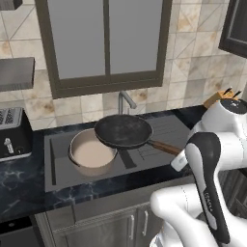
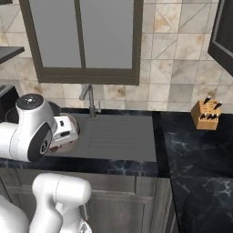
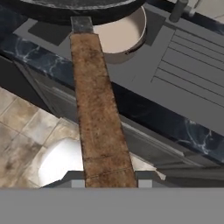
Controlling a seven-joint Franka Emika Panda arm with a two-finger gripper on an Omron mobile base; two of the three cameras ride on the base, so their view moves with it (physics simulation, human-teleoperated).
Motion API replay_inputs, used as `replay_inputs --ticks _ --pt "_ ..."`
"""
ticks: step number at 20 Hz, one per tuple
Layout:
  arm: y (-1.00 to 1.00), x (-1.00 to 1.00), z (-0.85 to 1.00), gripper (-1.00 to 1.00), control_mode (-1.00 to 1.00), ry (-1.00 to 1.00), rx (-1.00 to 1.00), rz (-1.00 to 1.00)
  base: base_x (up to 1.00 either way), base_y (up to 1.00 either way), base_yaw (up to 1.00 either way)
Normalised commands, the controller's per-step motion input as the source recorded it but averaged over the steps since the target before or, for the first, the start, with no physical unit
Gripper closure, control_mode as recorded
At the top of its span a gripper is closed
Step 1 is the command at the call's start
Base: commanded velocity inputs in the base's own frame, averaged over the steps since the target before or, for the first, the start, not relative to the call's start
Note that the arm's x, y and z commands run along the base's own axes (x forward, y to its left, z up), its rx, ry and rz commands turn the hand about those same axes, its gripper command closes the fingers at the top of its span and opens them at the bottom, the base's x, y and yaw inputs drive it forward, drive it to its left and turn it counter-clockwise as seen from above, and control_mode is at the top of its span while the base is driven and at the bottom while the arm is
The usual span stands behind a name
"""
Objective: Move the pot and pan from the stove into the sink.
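The pot (image 1: 91, 153) is sitting in the sink (image 1: 58, 173) at nine o'clock. The pan (image 1: 123, 130) is hanging over the pot's rim, the jaws pinching its brown handle's end. Releasing here is risking it tipping against the pot.

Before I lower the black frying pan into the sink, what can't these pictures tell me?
- Gripper fingertips: cut off by the hand view's bottom edge; contact on the brown handle unclear.
- Beige pot: its right rim is hidden under the black frying pan.
- Dark grey sink: the arm covers the basin in the right base view.
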Motion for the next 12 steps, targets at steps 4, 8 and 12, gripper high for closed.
replay_inputs --ticks 4,8,12 --pt "0.17 0.42 -0.38 1.00 -1.00 0.01 -0.07 0.00 0.00 0.00 0.00" --pt "0.24 0.39 -0.39 1.00 -1.00 0.00 -0.08 0.01 0.00 0.00 0.00" --pt "0.35 0.49 -0.37 1.00 -1.00 0.00 -0.08 0.00 0.00 0.00 0.00"
